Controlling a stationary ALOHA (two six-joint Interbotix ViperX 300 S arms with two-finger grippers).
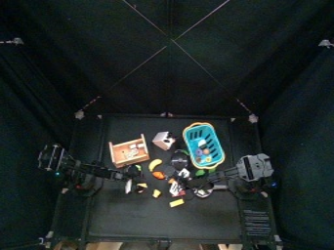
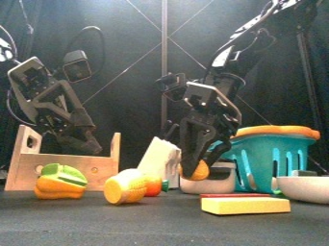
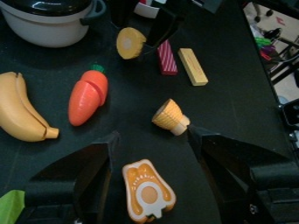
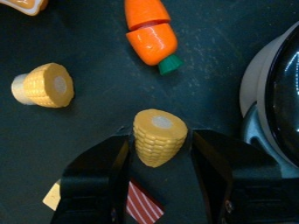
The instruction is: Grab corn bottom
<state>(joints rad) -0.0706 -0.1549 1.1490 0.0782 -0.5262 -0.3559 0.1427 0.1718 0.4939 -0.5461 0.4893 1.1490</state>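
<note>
While the right gripper [image 4: 160,153] is lowered at mid-table, a stubby corn piece [image 4: 159,136] is seen between its two jaws, which stand close on either side of it; whether it is pinched tight cannot be told. A second corn piece [image 4: 44,85] lies near it, and a carrot [image 4: 153,33] lies just beyond. The left gripper [image 3: 158,162] hangs wide open and empty over a sliced bell pepper piece [image 3: 145,187], with a banana [image 3: 21,107] nearby.
</note>
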